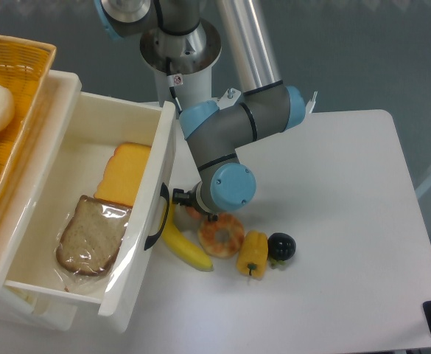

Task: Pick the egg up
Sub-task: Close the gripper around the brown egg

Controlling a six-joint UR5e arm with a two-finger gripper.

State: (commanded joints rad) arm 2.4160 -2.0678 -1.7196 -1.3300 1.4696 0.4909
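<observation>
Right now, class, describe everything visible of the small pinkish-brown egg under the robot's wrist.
Only a sliver of the small pinkish-brown egg shows, smooth and orange-pink. It lies on the white table beside the yellow banana and just above the glazed ring donut. The blue-capped wrist hides the rest, gripper included.

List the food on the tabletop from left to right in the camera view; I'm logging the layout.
Banana → donut → yellow pepper → dark round fruit. The egg is mostly hidden under the arm's wrist, so I leave it out.
</observation>
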